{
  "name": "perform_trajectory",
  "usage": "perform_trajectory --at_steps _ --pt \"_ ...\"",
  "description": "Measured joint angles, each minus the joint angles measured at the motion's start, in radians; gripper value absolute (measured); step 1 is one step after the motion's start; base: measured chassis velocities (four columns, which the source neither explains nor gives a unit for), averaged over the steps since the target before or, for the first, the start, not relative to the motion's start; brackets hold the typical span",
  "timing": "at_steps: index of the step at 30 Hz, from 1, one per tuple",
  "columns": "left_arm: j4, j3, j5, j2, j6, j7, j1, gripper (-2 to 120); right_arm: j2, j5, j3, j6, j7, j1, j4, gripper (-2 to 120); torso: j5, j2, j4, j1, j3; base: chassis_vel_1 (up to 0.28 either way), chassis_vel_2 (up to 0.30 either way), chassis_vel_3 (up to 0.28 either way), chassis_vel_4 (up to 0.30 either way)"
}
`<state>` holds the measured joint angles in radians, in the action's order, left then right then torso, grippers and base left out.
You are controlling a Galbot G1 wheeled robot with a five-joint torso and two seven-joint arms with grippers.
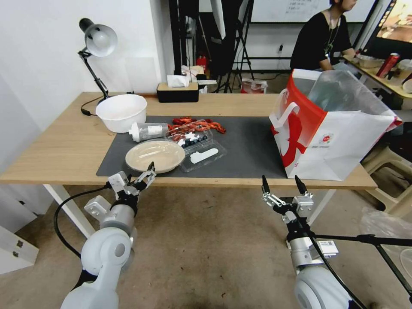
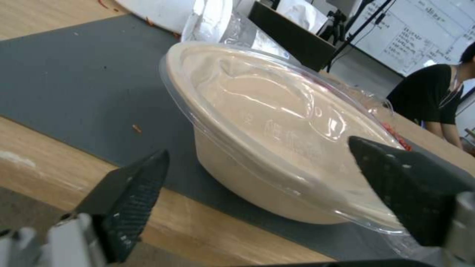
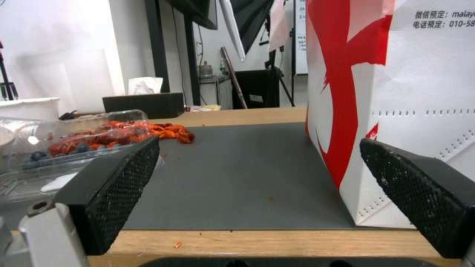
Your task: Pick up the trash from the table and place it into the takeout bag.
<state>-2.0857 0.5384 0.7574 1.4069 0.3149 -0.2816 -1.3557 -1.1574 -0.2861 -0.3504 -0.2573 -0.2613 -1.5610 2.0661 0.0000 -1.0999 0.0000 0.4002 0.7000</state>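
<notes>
On the dark mat [image 1: 244, 150] of the table [image 1: 64, 146] lies the trash: a beige round plate [image 1: 154, 155] under a clear lid, a clear white-capped bottle [image 1: 148, 131] on its side, a clear clamshell [image 1: 199, 146] and red scraps [image 1: 195, 123]. My left gripper [image 1: 140, 171] is open at the table's front edge, its fingers [image 2: 133, 193] on either side of the plate's near rim without touching it. The red-and-white takeout bag [image 1: 330, 128] stands open at the right. My right gripper [image 1: 282, 183] is held open in front of the table edge, facing the bag [image 3: 396, 92].
A white bowl [image 1: 121, 112], a black tissue box [image 1: 177, 91] and a silver desk lamp [image 1: 98, 40] stand at the back left. Bare mat [image 3: 237, 178] lies between the clamshell [image 3: 74, 148] and the bag. A stool [image 1: 386, 171] stands right of the table.
</notes>
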Motion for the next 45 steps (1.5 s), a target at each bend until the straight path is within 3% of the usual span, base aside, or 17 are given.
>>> perform_trajectory --at_steps 1,4,9,14,16,20,21,23,24,25,28,29,32,33,34,38,45 --pt "0.0 0.0 0.0 0.0 0.0 0.0 0.0 92 0.0 0.0 0.0 0.0 0.0 0.0 0.0 100 0.0 0.0 0.0 0.0 0.0 0.0 0.0 0.0 0.0" --pt "0.004 -0.001 -0.002 -0.003 0.011 -0.002 0.006 75 -0.001 0.002 0.0 -0.001 0.0 0.0 -0.003 100 0.0001 0.0 0.0 0.0 0.0 0.0 0.0 0.0 0.0" --pt "0.005 -0.002 -0.006 -0.005 0.025 -0.015 0.01 62 -0.003 0.005 0.001 -0.004 0.0 -0.001 -0.006 100 0.0 0.0 0.0 0.0 0.0 0.0 0.0 0.0 0.0" --pt "0.005 -0.003 -0.008 -0.009 0.047 -0.042 0.014 40 -0.006 0.009 0.002 -0.009 0.001 -0.002 -0.009 100 0.0001 0.0 0.0 0.0 0.0 0.0 0.0 0.0 0.0" --pt "0.005 -0.003 -0.009 -0.009 0.047 -0.043 0.015 37 -0.006 0.01 0.002 -0.009 0.001 -0.002 -0.01 100 0.0 0.0 0.0 0.0 0.0 0.0 0.0 0.0 0.0" --pt "-0.002 0.001 -0.01 -0.011 0.021 -0.026 0.014 17 -0.008 0.013 0.003 -0.013 0.001 -0.002 -0.013 100 0.0 0.0 0.0 0.0 0.0 0.0 0.0 0.0 0.0" --pt "-0.002 0.001 -0.01 -0.011 0.021 -0.026 0.014 17 -0.008 0.013 0.003 -0.013 0.001 -0.002 -0.013 100 0.0 0.0 0.0 0.0 0.0 0.0 0.0 0.0 0.0" --pt "-0.004 0.003 -0.017 -0.014 -0.017 0.016 0.012 8 -0.009 0.014 0.004 -0.014 0.001 -0.002 -0.014 100 0.0 0.0 0.0 0.0 0.0 0.0 0.0 0.0 0.0" --pt "-0.004 0.005 -0.033 -0.018 -0.063 0.076 0.011 3 -0.01 0.014 0.004 -0.015 0.002 -0.002 -0.015 100 0.0001 0.0 0.0 0.0 0.0 0.0 0.0 0.0 0.0" --pt "-0.004 0.005 -0.033 -0.018 -0.063 0.076 0.011 3 -0.01 0.014 0.004 -0.015 0.002 -0.002 -0.015 100 0.0001 0.0 0.0 0.0 0.0 0.0 0.0 0.0 0.0" --pt "0.018 0.003 -0.079 -0.032 -0.206 0.233 0.012 0 -0.012 0.015 0.004 -0.018 0.003 -0.003 -0.017 100 0.0001 0.0 0.0 0.0 0.0 0.0 0.0 0.0 0.0" --pt "0.018 0.003 -0.079 -0.032 -0.206 0.233 0.012 0 -0.012 0.015 0.004 -0.018 0.003 -0.003 -0.017 100 0.0001 0.0 0.0 0.0 0.0 0.0 0.0 0.0 0.0" --pt "0.066 -0.005 -0.145 -0.067 -0.378 0.417 0.032 0 -0.015 0.018 0.005 -0.023 0.004 -0.003 -0.023 100 -0.0001 0.0 0.0 0.0 0.0 0.0 0.0 0.0 0.0" --pt "0.066 -0.005 -0.145 -0.067 -0.378 0.417 0.032 0 -0.015 0.018 0.005 -0.023 0.004 -0.003 -0.023 100 -0.0001 0.0 0.0 0.0 0.0 0.0 0.0 0.0 0.0" --pt "0.081 -0.013 -0.159 -0.083 -0.423 0.464 0.044 0 -0.016 0.019 0.005 -0.024 0.004 -0.003 -0.025 100 0.0001 0.0 0.0 0.0 0.0 0.0 0.0 0.0 0.0" --pt "0.114 -0.045 -0.187 -0.131 -0.483 0.537 0.082 0 -0.019 0.023 0.005 -0.024 0.004 -0.004 -0.026 100 0.0001 0.0 0.0 0.0 0.0 0.0 0.0 0.0 0.0" --pt "0.162 -0.125 -0.22 -0.235 -0.52 0.568 0.177 0 -0.024 0.033 0.005 -0.025 0.003 -0.006 -0.028 100 -0.0001 0.0 0.0 0.0 0.0 0.0 0.0 0.0 0.0"
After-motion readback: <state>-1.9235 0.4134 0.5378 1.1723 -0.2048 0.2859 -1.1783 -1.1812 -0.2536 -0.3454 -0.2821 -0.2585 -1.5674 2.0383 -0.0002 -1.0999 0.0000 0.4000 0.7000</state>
